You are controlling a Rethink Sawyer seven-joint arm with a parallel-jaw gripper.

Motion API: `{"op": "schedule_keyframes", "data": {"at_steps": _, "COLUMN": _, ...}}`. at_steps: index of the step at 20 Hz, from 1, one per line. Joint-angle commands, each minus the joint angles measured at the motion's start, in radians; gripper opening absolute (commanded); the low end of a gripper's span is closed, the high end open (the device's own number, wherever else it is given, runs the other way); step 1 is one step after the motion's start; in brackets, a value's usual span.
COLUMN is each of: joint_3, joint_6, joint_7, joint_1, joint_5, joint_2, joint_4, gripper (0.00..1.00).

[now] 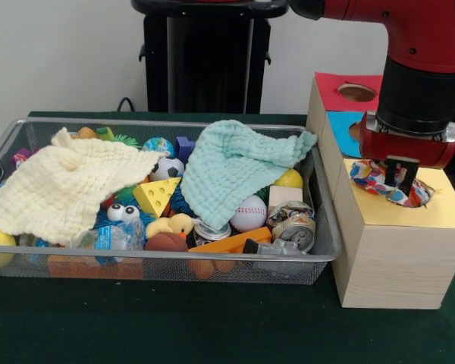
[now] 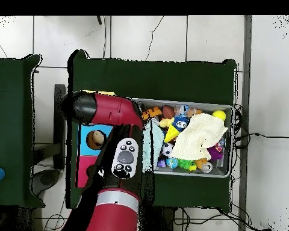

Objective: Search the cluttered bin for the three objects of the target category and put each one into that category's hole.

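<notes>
At the right of the front view my gripper (image 1: 400,176) is pinched on a multicoloured patterned cloth (image 1: 373,180), holding it bunched over the hole in the yellow top of the pale wooden box (image 1: 394,250). It looks light, soft and limp, so it may snag on the rim. The wire mesh bin (image 1: 30,262) at left holds two more cloths, best pinched at a raised fold.
</notes>
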Motion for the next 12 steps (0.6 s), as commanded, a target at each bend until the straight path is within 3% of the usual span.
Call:
{"op": "schedule_keyframes", "data": {"at_steps": 1, "joint_3": 0.019, "joint_6": 0.066, "joint_7": 0.200, "joint_1": -0.015, "joint_5": 0.001, "joint_2": -0.029, "joint_4": 0.117, "gripper": 0.00}}
{"op": "schedule_keyframes", "data": {"at_steps": 12, "joint_3": 0.048, "joint_6": 0.126, "joint_7": 0.208, "joint_1": -0.027, "joint_5": 0.034, "joint_2": -0.069, "joint_4": 0.120, "gripper": 0.00}}
